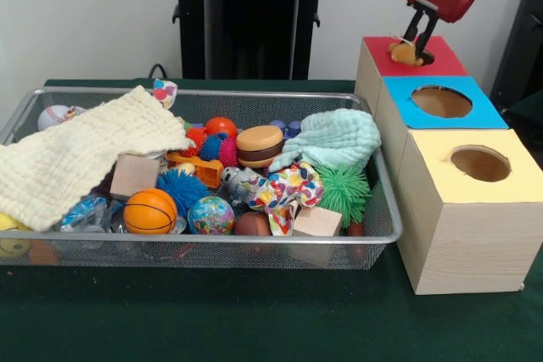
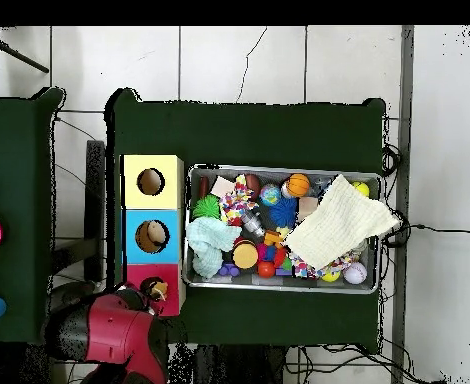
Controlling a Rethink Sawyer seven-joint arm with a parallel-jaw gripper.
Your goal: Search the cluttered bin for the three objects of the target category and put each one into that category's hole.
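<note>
My gripper (image 1: pixel 415 42) hangs over the far box, a pale wooden cube with a red top (image 1: pixel 441 60). It is shut on a small tan-orange plush toy (image 1: pixel 405 53) held at the rim of the round hole (image 1: pixel 426 57) in that top. In the overhead view the gripper (image 2: pixel 156 291) and the toy (image 2: pixel 160 291) sit over the red top (image 2: pixel 139 274). The wire mesh bin (image 1: pixel 212 91) lies to the left, full of clutter; it also shows in the overhead view (image 2: pixel 279 169). A yellow thing (image 1: pixel 10 235) shows at its front left corner; I cannot tell what it is.
A blue-topped box (image 1: pixel 479 112) and a yellow-topped box (image 1: pixel 517 180) stand in a row in front of the red one. The bin holds a pale yellow cloth (image 1: pixel 76 154), a mint cloth (image 1: pixel 338 137), a small basketball (image 1: pixel 150 210), spiky balls (image 1: pixel 344 189) and wooden blocks (image 1: pixel 134 175).
</note>
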